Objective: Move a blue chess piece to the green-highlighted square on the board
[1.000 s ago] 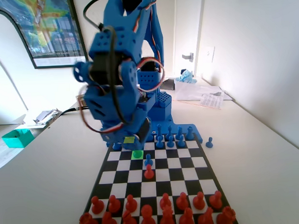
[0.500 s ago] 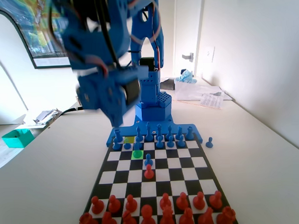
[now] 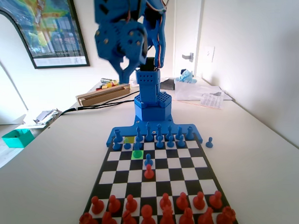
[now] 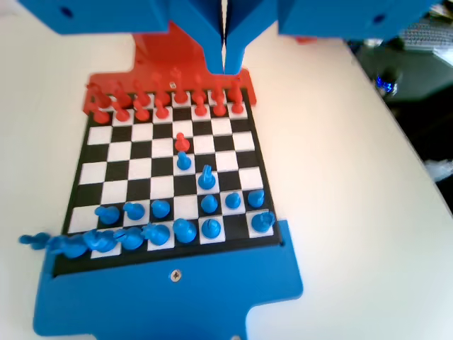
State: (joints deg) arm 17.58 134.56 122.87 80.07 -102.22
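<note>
When looking down past the gripper (image 4: 224, 60) in the wrist view, can see both jaws pressed together with nothing between them. Hangs high above the blue end of the board (image 3: 200, 162), well apart from every piece. Looks close to finished: going by both views, can place one blue knight (image 4: 206, 177) a step ahead of the pawn row, on or just at the green square (image 3: 137, 154), though cannot tell from the low fixed view whether the base sits wholly inside it. Leaves little to do, at most a check of that placement. Further out, finds a blue pawn (image 3: 148, 160) standing just beside a red pawn (image 3: 149, 172) mid-board. Reads as smooth, slightly glossy moulded plastic throughout: round heads, narrow necks, flared bases. Shows flat black-and-white checkering inside a black border, joined to a blue plastic base, on a pale, plain table (image 3: 254, 152).
</note>
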